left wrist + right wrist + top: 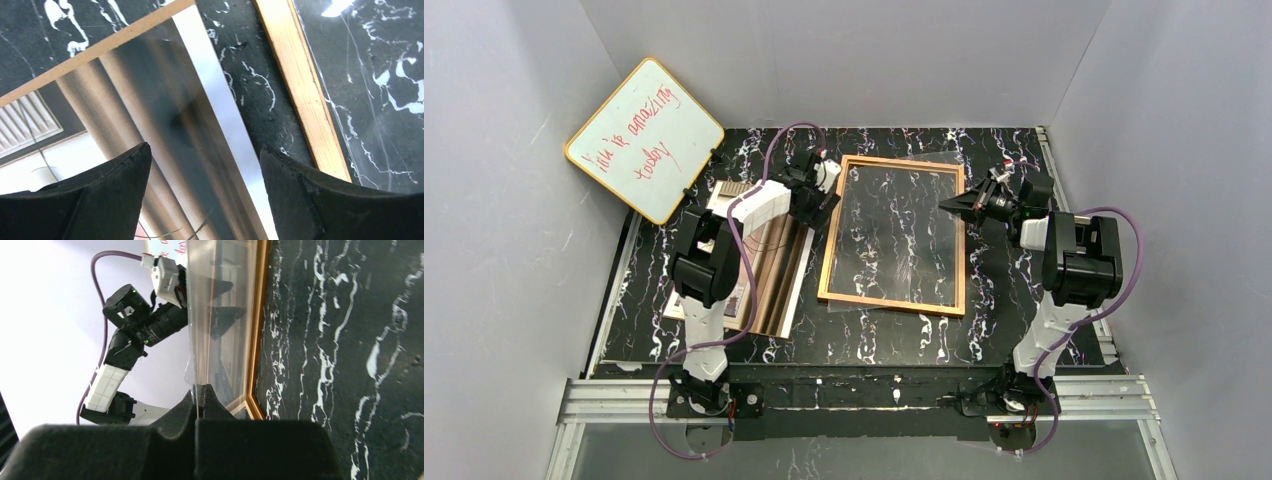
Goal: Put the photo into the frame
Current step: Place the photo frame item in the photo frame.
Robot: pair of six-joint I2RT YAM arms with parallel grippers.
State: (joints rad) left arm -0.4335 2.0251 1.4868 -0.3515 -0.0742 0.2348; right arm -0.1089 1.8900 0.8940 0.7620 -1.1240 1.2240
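The orange-brown frame (892,303) lies flat in the middle of the black marbled table. My right gripper (946,204) is shut on the right edge of the frame's clear pane (894,235). In the right wrist view the pane (220,315) stands edge-on from the closed right gripper (200,390), beside the frame rail (259,330). The photo (776,285), striped with brown curtains, lies left of the frame. My left gripper (821,208) hangs open over the photo's right border. In the left wrist view the left gripper (205,160) straddles the white margin of the photo (150,100), with the frame rail (305,90) just right.
A yellow-edged whiteboard (644,140) with red writing leans against the left wall. A brown fibreboard sheet (100,47) lies under the photo. Grey walls close in the table on three sides. The left arm (145,325) shows beyond the pane in the right wrist view.
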